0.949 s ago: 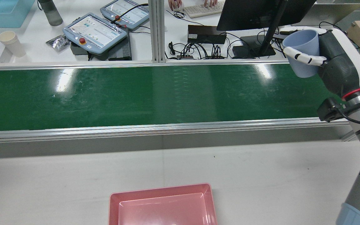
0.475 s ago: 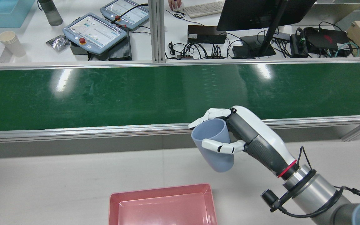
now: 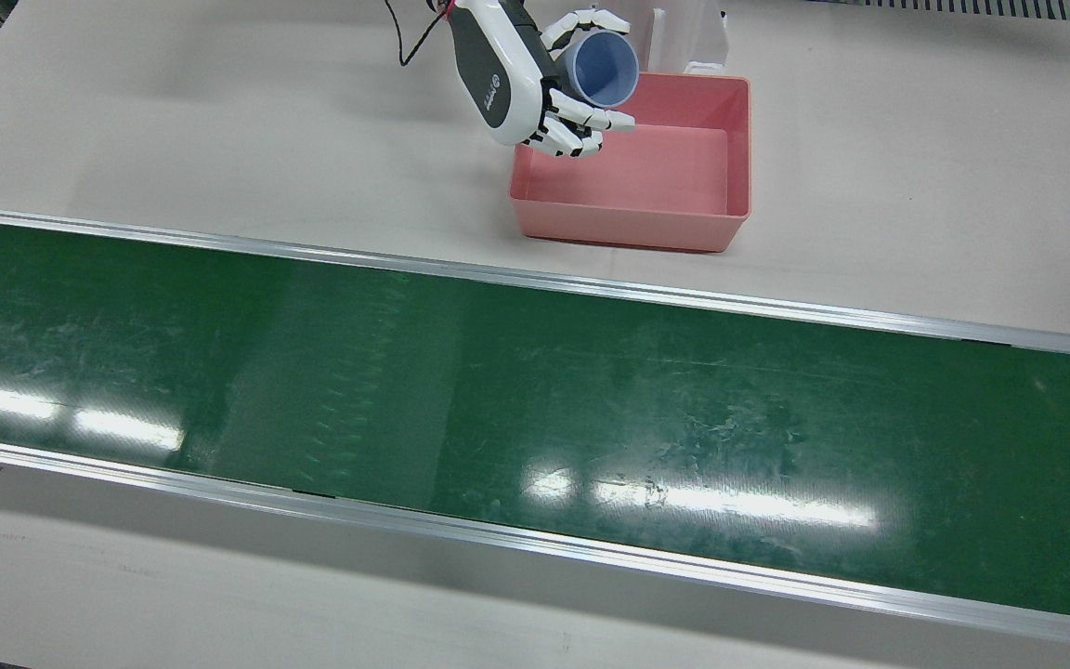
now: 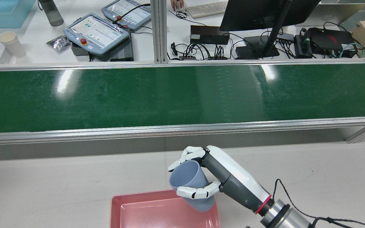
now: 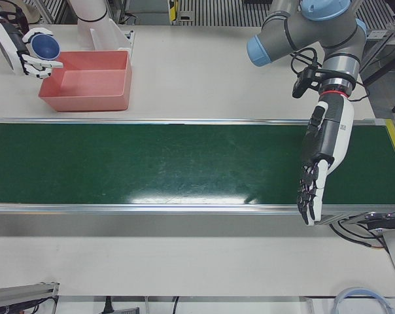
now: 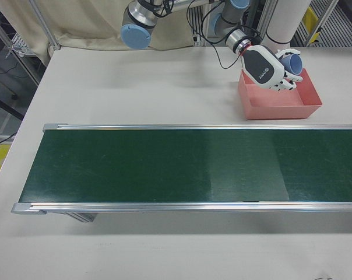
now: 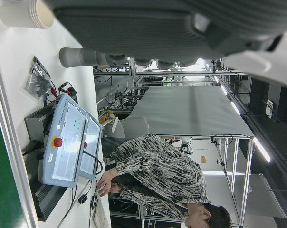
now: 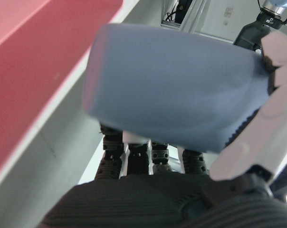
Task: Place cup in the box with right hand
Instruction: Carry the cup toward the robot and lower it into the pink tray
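My right hand (image 4: 215, 177) is shut on a pale blue cup (image 4: 188, 186) and holds it tilted, mouth toward the belt, above the right rear corner of the pink box (image 4: 144, 212). In the front view the hand (image 3: 512, 74) and cup (image 3: 602, 67) hang over the box's (image 3: 623, 228) corner nearest the pedestals. They also show in the right-front view: hand (image 6: 266, 69), cup (image 6: 291, 58), box (image 6: 281, 109). The right hand view shows the cup (image 8: 172, 90) close up beside the box (image 8: 29, 71). My left hand (image 5: 318, 173) hangs open over the belt's far end.
A long green conveyor belt (image 4: 169, 95) with aluminium rails runs across the station between the box and the operators' desk. Teach pendants (image 4: 95, 33), paper cups (image 4: 11, 44), a monitor (image 4: 265, 12) and cables lie behind it. A white pedestal (image 3: 688, 37) stands just behind the box.
My right hand has carried the cup from high at the far right, across the belt's near rail, down toward me to above the box's corner.
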### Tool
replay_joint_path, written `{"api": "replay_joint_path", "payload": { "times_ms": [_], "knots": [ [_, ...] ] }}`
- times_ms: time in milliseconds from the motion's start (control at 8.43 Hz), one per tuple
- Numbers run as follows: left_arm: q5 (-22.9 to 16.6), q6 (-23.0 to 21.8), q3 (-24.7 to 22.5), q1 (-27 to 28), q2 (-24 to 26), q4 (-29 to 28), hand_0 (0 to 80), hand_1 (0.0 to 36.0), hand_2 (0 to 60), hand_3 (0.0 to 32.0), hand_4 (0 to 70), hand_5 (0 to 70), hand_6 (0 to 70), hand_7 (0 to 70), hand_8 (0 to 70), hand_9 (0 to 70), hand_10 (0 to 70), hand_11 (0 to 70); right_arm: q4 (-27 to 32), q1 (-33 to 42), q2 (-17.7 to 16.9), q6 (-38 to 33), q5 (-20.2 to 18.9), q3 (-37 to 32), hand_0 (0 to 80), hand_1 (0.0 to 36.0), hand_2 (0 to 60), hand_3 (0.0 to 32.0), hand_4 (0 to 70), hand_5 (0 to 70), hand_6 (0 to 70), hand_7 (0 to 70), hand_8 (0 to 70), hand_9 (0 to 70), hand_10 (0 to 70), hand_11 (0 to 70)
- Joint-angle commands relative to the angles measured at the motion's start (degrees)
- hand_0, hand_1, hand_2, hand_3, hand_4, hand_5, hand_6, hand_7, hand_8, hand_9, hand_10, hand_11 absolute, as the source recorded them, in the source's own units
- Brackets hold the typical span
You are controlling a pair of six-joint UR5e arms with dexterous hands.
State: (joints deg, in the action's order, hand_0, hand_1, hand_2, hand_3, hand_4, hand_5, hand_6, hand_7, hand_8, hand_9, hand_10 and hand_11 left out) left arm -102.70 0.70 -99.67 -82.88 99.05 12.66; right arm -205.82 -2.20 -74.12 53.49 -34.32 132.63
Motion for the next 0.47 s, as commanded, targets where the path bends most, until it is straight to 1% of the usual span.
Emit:
{"api": "replay_joint_path", "payload": {
  "times_ms": [0, 119, 237, 356],
  "knots": [
    [-0.04, 0.00, 0.00, 0.00, 0.00, -0.09, 0.0, 0.0, 0.0, 0.0, 0.0, 0.0, 0.0, 0.0, 0.0, 0.0, 0.0, 0.0, 19.91, -6.33, -1.02, 0.56, 8.04, -8.71, 0.0, 0.0, 0.0, 0.0, 0.0, 0.0, 0.0, 0.0, 0.0, 0.0, 0.0, 0.0],
    [-0.04, 0.00, 0.00, 0.00, 0.00, 0.00, 0.0, 0.0, 0.0, 0.0, 0.0, 0.0, 0.0, 0.0, 0.0, 0.0, 0.0, 0.0, 19.76, -6.24, -1.64, 2.48, 7.95, -6.18, 0.0, 0.0, 0.0, 11.8, 0.0, 0.0, 0.0, 0.0, 0.0, 0.0, 0.0, 0.0],
    [-0.04, 0.00, 0.00, 0.00, 0.00, 0.00, 0.0, 0.0, 0.0, 0.0, 0.0, 0.0, 0.0, 0.0, 0.0, 0.0, 0.0, 0.0, 19.84, -5.98, -2.95, 7.80, 7.95, -2.07, 0.0, 0.0, 0.0, 17.8, 0.0, 0.0, 0.0, 0.0, 0.0, 0.0, 0.0, 0.0],
    [0.05, 0.00, 0.00, 0.00, 0.00, 0.00, 0.0, 0.0, 0.0, 0.0, 0.0, 0.0, 0.0, 0.0, 0.0, 0.0, 0.0, 0.0, 19.84, -5.89, -4.09, 10.90, 8.04, 0.84, 0.0, 0.0, 0.0, 19.4, 0.0, 0.0, 0.0, 0.0, 0.0, 0.0, 0.0, 0.0]
  ]
}}
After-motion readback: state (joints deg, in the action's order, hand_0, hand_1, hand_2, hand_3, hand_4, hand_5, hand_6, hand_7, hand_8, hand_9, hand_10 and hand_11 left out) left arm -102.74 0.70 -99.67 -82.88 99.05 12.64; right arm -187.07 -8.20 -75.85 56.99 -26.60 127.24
